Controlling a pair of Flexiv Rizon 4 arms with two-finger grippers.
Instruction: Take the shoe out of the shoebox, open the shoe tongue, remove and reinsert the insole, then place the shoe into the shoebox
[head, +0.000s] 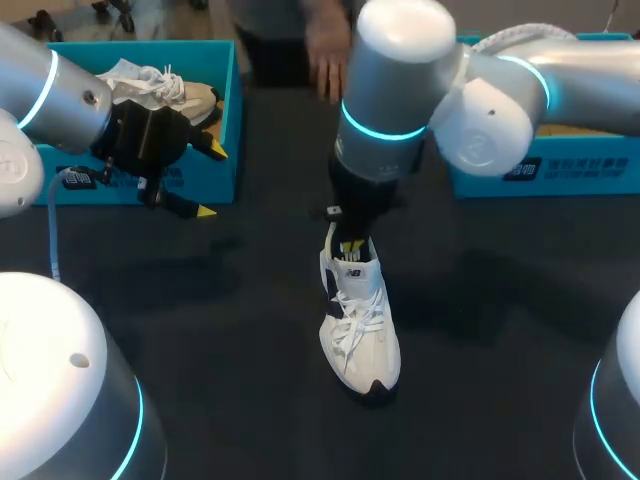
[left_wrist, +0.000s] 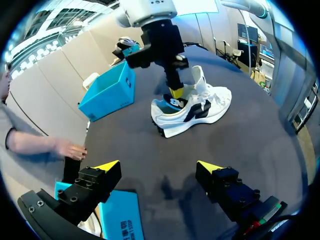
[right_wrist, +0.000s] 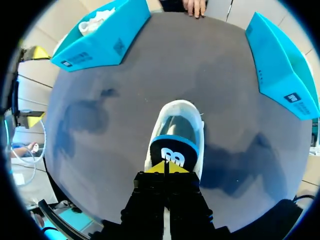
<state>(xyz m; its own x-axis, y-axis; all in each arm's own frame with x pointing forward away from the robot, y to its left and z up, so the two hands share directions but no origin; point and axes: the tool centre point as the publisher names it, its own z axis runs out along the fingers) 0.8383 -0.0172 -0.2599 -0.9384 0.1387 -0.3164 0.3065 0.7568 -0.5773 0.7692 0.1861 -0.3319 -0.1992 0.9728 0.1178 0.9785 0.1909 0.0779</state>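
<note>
Right gripper (right_wrist: 166, 167): its yellow tips are pressing together, clenched on the heel end of the insole, coming down onto the white shoe from straight above.
Insole: dark with a blue rim, it is standing up at the white shoe's heel end, just under the fingertips.
White shoe (head: 362, 335): it is sitting upright on its sole in the middle of the table (head: 250, 330), laces tied, toe pointing toward the robot, outside both boxes.
Left gripper (left_wrist: 157, 167): released, fingers spreading wide with nothing between them; it is hovering well apart from the white shoe, on the robot's left and farther back.
Left shoebox (head: 225, 175): blue and open, it is lying beyond the white shoe on the left, just beside the left gripper.
Second shoe (head: 165, 90): pale with white laces, it is resting inside the left shoebox.
Right shoebox (head: 560, 170): blue, it is sitting beyond the white shoe on the right, partly hidden by the right arm.
Person's hand (head: 328, 55): it is resting on the table's far edge, straight beyond the white shoe.
</note>
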